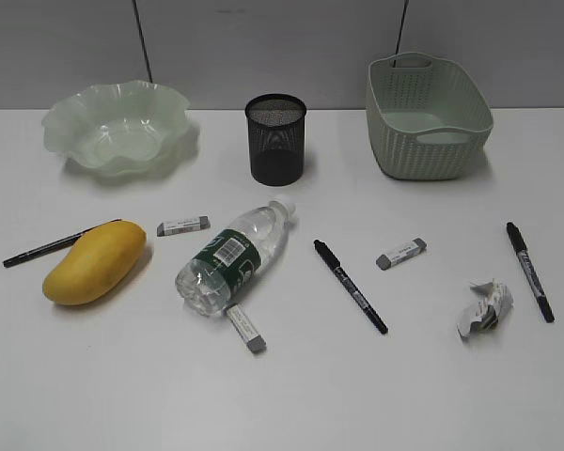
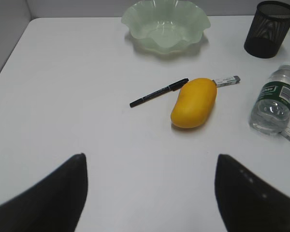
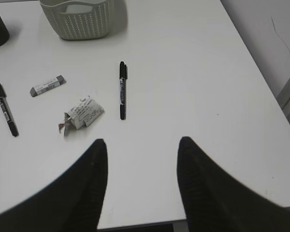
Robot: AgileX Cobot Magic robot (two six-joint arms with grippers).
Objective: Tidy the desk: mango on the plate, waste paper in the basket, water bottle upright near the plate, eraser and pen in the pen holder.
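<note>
The mango (image 1: 94, 262) (image 2: 194, 102) lies on the white desk (image 1: 282, 395), front left of the empty green plate (image 1: 117, 127) (image 2: 165, 25). The water bottle (image 1: 233, 257) (image 2: 275, 99) lies on its side. The waste paper (image 1: 483, 307) (image 3: 82, 114) is at the front right. The basket (image 1: 429, 115) (image 3: 77, 18) and the black pen holder (image 1: 276, 138) (image 2: 269, 29) stand at the back. Three pens (image 1: 350, 286) (image 1: 529, 270) (image 1: 52, 245) and three erasers (image 1: 401, 254) (image 1: 183, 225) (image 1: 246, 328) lie loose. My left gripper (image 2: 150, 162) and right gripper (image 3: 141, 145) are open, empty, and outside the exterior view.
The desk's right edge (image 3: 253, 72) drops off toward a wall in the right wrist view. Its front edge (image 3: 135, 225) shows under my right gripper. A grey wall runs behind the desk.
</note>
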